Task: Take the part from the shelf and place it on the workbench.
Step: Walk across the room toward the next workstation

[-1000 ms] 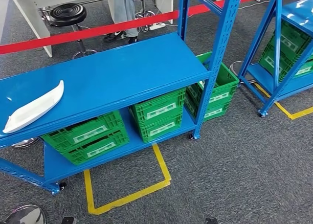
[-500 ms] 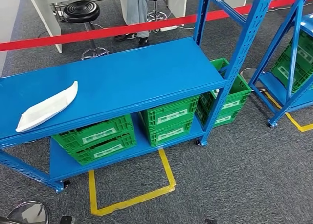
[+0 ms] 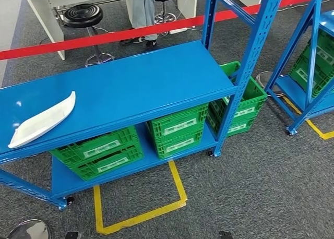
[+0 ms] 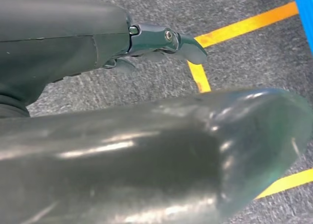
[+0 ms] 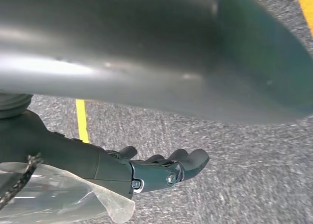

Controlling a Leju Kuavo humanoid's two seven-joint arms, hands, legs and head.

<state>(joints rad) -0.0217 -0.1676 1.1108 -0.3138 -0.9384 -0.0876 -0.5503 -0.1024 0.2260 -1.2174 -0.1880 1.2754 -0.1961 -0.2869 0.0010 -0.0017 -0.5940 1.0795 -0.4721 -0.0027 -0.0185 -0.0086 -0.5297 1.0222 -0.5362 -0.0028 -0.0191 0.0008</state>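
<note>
Part: white part (image 3: pixel 42 120) flat on blue shelf (image 3: pixel 130 87), nine o'clock; out of reach.
Hands: left hand (image 4: pixel 162 40), right hand (image 5: pixel 162 170) hang released, empty.

Bare blue shelf top (image 3: pixel 130 87) right of white part (image 3: pixel 41 121), blue upright post (image 3: pixel 246 72) blocking far right end

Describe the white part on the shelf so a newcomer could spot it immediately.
Find the long blue metal shelf rack behind the yellow floor tape. On its upper deck, near the left end, lies the white curved plastic part, long, shallow and tapering to a point. It is the lone item on that deck and the only white one; the green plastic crates sit on the deck below.
</note>
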